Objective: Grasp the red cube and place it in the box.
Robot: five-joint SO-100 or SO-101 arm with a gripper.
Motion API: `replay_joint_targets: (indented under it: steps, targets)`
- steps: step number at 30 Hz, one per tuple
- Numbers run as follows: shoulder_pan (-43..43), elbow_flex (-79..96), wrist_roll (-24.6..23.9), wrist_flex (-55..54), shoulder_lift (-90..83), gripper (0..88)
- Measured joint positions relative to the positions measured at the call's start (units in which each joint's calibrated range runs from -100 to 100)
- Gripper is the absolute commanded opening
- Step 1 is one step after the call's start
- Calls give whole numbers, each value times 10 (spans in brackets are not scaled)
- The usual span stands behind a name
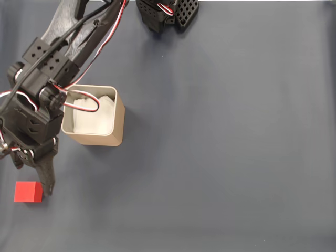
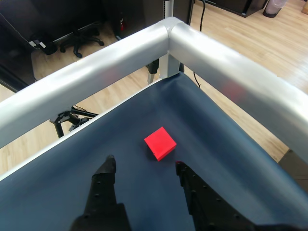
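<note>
The red cube [image 1: 28, 191] lies on the dark blue cloth near the lower left corner of the fixed view. My gripper [image 1: 34, 178] hangs just above and to the right of it, open, with one black finger [image 1: 50, 181] reaching down beside the cube. In the wrist view the red cube [image 2: 160, 143] sits just beyond the fingertips of the gripper [image 2: 144, 166], slightly toward the right finger [image 2: 185, 175], and nothing is held. The tan box [image 1: 100, 139] with white lining stands upright to the upper right of the gripper, partly covered by the arm and its cables.
A silver rail [image 2: 168, 38] frames the table corner just past the cube in the wrist view, with wooden floor beyond. Black arm base parts [image 1: 163, 13] sit at the top edge of the fixed view. The blue cloth [image 1: 236, 147] stretches to the right.
</note>
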Motion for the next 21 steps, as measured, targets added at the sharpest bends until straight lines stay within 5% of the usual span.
replay_joint_targets:
  steps: [21]
  targets:
    - [23, -21, -6, -123, 102, 339]
